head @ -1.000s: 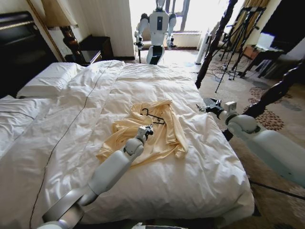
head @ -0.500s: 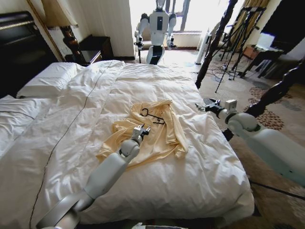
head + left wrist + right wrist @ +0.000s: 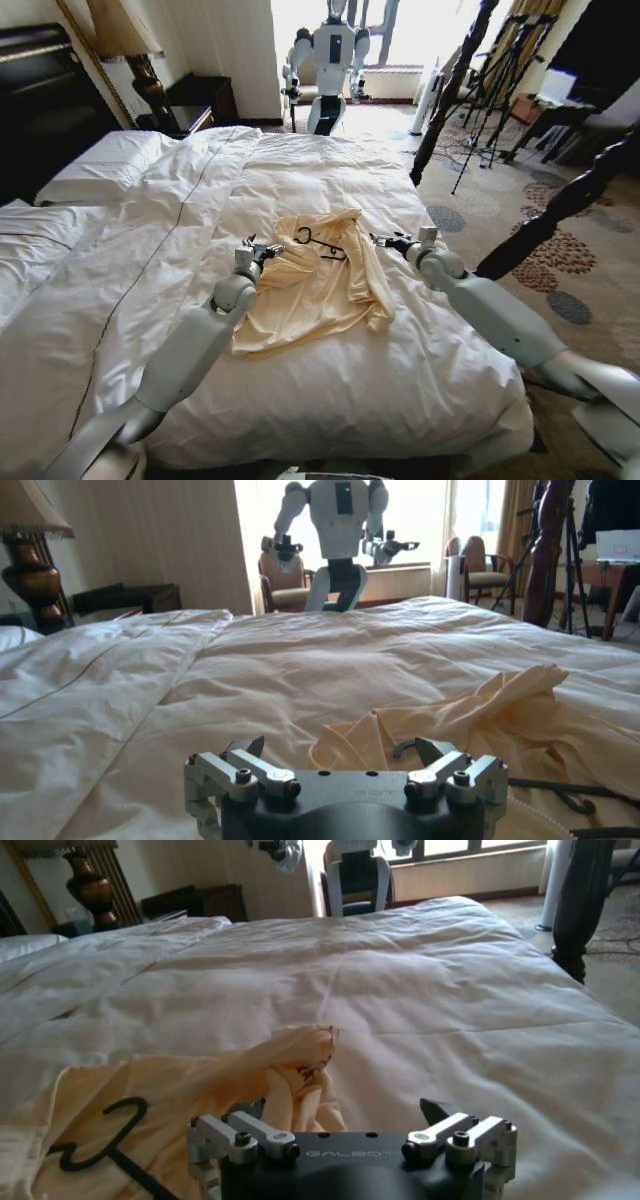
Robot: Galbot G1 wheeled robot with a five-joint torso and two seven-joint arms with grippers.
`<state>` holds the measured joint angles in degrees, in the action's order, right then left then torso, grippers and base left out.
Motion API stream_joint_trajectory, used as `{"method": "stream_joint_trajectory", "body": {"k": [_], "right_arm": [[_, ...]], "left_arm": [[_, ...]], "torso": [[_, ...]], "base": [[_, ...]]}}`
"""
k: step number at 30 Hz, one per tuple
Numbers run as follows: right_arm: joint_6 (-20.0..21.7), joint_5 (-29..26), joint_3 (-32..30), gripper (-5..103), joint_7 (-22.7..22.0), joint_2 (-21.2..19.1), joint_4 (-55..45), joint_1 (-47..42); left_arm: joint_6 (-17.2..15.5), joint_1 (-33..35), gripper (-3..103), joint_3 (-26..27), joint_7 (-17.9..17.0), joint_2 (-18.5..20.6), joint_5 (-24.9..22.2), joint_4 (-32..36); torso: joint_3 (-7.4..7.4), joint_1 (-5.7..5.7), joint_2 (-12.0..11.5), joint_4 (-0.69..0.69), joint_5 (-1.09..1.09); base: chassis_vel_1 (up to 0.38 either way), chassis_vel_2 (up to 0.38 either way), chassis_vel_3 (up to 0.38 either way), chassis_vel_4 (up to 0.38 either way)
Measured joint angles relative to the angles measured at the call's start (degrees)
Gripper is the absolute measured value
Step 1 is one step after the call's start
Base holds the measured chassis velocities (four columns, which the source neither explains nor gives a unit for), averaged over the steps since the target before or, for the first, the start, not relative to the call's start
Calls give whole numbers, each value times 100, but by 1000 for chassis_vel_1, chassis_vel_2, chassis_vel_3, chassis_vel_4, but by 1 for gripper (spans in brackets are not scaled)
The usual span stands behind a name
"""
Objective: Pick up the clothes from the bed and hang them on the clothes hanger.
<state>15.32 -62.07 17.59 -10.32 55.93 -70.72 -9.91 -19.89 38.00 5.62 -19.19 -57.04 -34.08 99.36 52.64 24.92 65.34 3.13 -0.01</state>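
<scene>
Clothes point(image 3: 315, 285), in the form of one pale yellow long-sleeved shirt, are seen crumpled on the white duvet of the bed point(image 3: 400, 370), which is the largest thing present and is taken as the landmark; the shirt is placed near the middle of the bed's foot half, well away from the white pillows point(image 3: 100, 165) at its head end; in the left wrist view the shirt point(image 3: 480, 705) is shown rumpled on the duvet point(image 3: 300, 652), and in the right wrist view its bunched edge point(image 3: 290, 1057) is raised above the quilt point(image 3: 420, 982). The clothes hanger point(image 3: 322, 243), a thin black wire one, is laid on top of the shirt, on the part nearer the window, with its hook curled on the fabric; the hook is also seen in the right wrist view point(image 3: 100, 1136). The left gripper point(image 3: 258, 247) is held low over the bed at the shirt's edge on the pillow side, its fingers spread apart and nothing between them; in its own view point(image 3: 340, 751) the shirt lies just ahead of the fingertips. The right gripper point(image 3: 385, 240) is held at the shirt's opposite edge, toward the bed's near post side, just beside the fabric; its fingers are likewise parted and empty point(image 3: 345, 1111).
</scene>
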Motion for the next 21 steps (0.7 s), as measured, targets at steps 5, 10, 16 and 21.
{"method": "stream_joint_trajectory", "body": {"k": [5, 10, 16, 21], "right_arm": [[-13, 228, 31, 100, 82, 737, 796, 301], [-15, 549, -4, 100, 70, 1253, 1436, 452], [47, 726, -7, 103, -10, 1568, 1860, 487], [43, 734, -7, 90, -13, 1662, 1943, 462]], "left_arm": [[48, 254, 100, 103, 3, 129, 16, 266], [85, 325, 100, 130, -1, 161, 13, 354], [175, 324, 100, 150, -3, 251, 2, 383], [261, 311, 100, 170, -4, 276, -5, 363]], "torso": [[0, -1, 0, -5, -7], [0, -1, 0, -1, -3], [-1, -1, 0, -1, -2], [-1, -2, 0, -2, -2]], "base": [[0, 0, 0, 0], [0, 0, 0, 0], [0, 0, 0, 0], [0, 0, 0, 0]]}}
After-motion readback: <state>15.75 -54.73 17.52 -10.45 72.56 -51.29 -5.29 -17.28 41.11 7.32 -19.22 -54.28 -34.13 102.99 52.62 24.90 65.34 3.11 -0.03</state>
